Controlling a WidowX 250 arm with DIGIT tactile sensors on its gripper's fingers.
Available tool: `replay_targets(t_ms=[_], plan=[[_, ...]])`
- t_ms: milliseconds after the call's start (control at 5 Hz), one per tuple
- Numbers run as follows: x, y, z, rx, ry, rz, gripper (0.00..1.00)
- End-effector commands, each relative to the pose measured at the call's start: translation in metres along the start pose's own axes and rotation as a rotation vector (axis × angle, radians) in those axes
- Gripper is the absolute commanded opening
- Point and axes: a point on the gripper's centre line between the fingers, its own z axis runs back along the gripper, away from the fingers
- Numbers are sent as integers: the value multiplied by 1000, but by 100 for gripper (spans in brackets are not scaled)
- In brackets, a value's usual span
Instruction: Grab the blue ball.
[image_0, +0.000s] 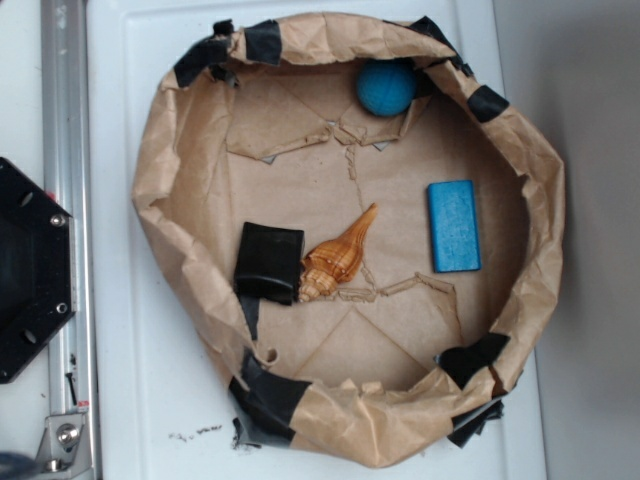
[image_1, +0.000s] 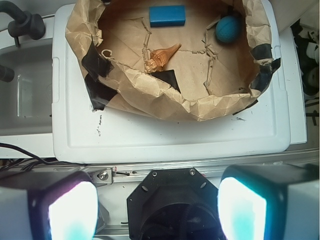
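The blue ball (image_0: 386, 87) is a small round teal ball lying inside the brown paper nest (image_0: 150, 190), against its far rim. In the wrist view the blue ball (image_1: 228, 28) sits at the upper right, far from my gripper (image_1: 157, 210). The gripper is open and empty, its two fingers (image_1: 72, 210) wide apart. It hangs above the black robot base (image_1: 172, 200), outside the nest (image_1: 165, 102). The gripper does not show in the exterior view.
In the nest lie a flat blue block (image_0: 453, 226), an orange spiral shell (image_0: 338, 257) and a black block (image_0: 268, 262). The nest sits on a white tray (image_0: 150, 400). A metal rail (image_0: 62, 150) and the black base (image_0: 30, 270) are at the left.
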Motion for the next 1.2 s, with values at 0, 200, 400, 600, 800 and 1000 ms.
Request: replay_targets(t_ms=[0,200,400,600,800,1000], plan=[[0,0,0,0,0,0,100],[36,23,-44,4,-97,147,100],[65,42,-75,-20,-156,301,100],[85,49,-94,-41,-208,379,100],[119,42,-122,-56,-284,477,100],[138,40,-130,-24,-295,569,100]])
